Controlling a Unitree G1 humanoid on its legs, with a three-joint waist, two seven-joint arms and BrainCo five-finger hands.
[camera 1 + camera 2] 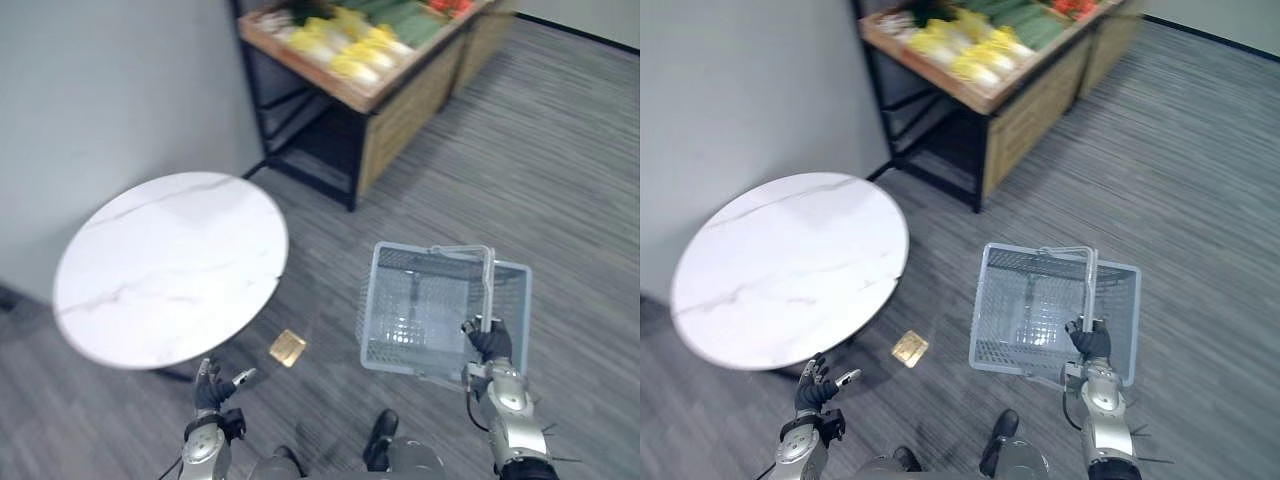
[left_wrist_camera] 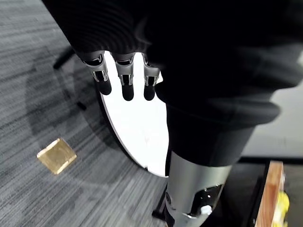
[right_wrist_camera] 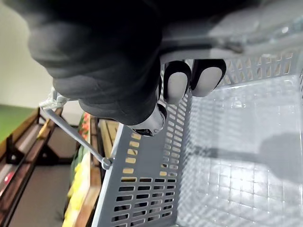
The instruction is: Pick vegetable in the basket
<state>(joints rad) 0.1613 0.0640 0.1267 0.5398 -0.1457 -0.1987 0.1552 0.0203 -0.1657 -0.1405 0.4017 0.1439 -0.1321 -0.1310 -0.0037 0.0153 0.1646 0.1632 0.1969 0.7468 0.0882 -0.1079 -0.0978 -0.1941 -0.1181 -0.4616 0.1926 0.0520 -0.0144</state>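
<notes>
A grey plastic basket hangs low over the floor at the right, and nothing lies in it. My right hand is shut on its metal handle; in the right wrist view the fingers curl round the bar above the basket's slotted wall. Yellow vegetables and green vegetables lie on a wooden shelf stand far ahead. At the lower left my left hand is open with straight fingers and holds nothing.
A round white marble table stands at the left, close to my left hand. A small gold square lies on the grey carpet between table and basket. A grey wall runs behind the table.
</notes>
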